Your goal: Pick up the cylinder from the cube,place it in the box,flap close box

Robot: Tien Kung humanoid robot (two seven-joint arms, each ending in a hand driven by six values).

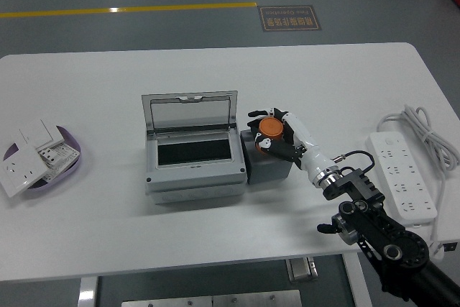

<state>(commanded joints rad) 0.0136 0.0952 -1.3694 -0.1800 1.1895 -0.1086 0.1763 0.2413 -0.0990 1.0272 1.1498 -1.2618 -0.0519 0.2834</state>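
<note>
Head view: right hand [277, 134] has its fingers [264, 144] curled around the orange cylinder [271, 128], which sits on the grey cube [267, 165]. Box [194, 167] is just left of the cube on the table [108, 84], lid [190, 113] up.

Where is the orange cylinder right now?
In the head view, the orange cylinder sits on the grey cube, just right of the open box, with the right hand closing its fingers around it.
</note>
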